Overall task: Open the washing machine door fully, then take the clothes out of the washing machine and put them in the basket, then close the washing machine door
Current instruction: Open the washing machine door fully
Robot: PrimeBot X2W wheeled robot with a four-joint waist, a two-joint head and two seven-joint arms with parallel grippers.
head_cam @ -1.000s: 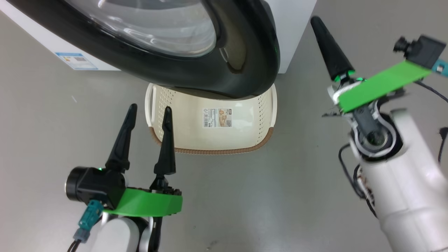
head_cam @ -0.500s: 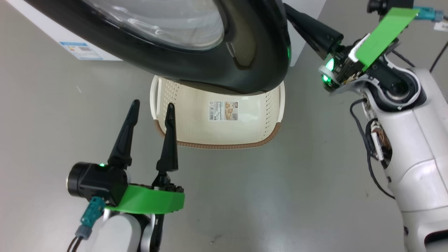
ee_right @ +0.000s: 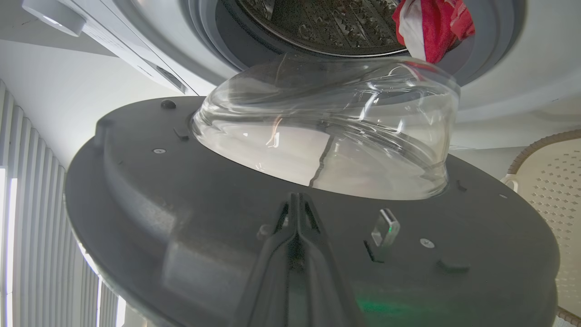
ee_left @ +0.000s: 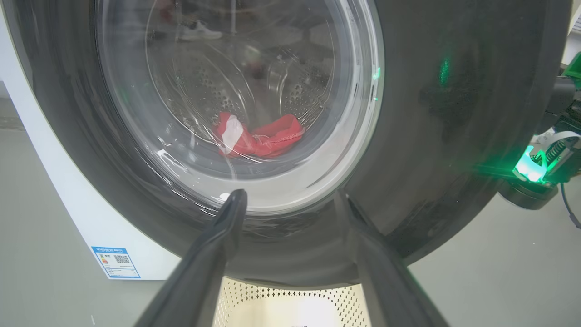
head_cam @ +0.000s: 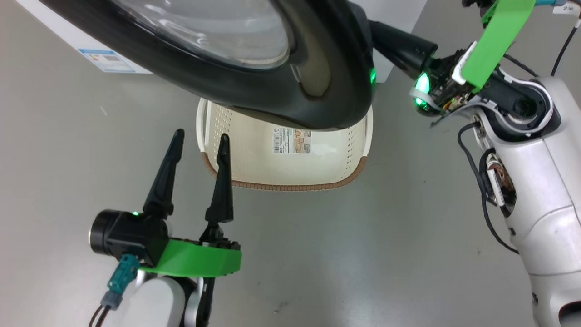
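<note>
Right end effector closed empty, tips at inner face of ajar round black-rimmed glass washing machine door.

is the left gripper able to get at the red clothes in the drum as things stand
Probably not yet: the washing machine door, partly open, stands between the open left gripper and the clothes, which its wrist view sees through the glass. The door likely needs swinging wider first.

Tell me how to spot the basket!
Find the big white washing machine with its round black door swung open. The basket sits on the floor just under that door. It alone is cream, with holey sides and a brown rim.
</note>
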